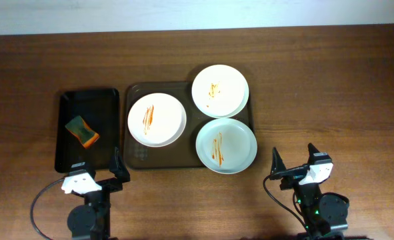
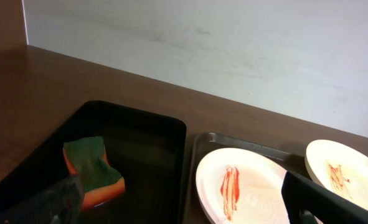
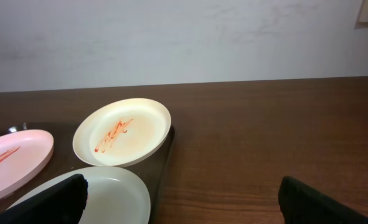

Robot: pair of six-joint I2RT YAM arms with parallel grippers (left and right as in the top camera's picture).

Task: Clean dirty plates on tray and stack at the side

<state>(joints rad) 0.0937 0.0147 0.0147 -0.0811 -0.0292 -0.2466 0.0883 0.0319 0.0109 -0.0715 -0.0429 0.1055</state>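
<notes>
The brown tray holds three plates, each with orange-red sauce streaks: a white one at the left, a white one at the far right, and a mint green one at the near right. My left gripper is open and empty, near the table's front edge, short of the tray's near left corner. My right gripper is open and empty, to the right of the green plate. The left wrist view shows the left white plate. The right wrist view shows the far white plate and the green plate.
A narrow black tray lies left of the brown tray, with a green-and-orange sponge in it; the sponge also shows in the left wrist view. Bare wooden table lies right of the brown tray.
</notes>
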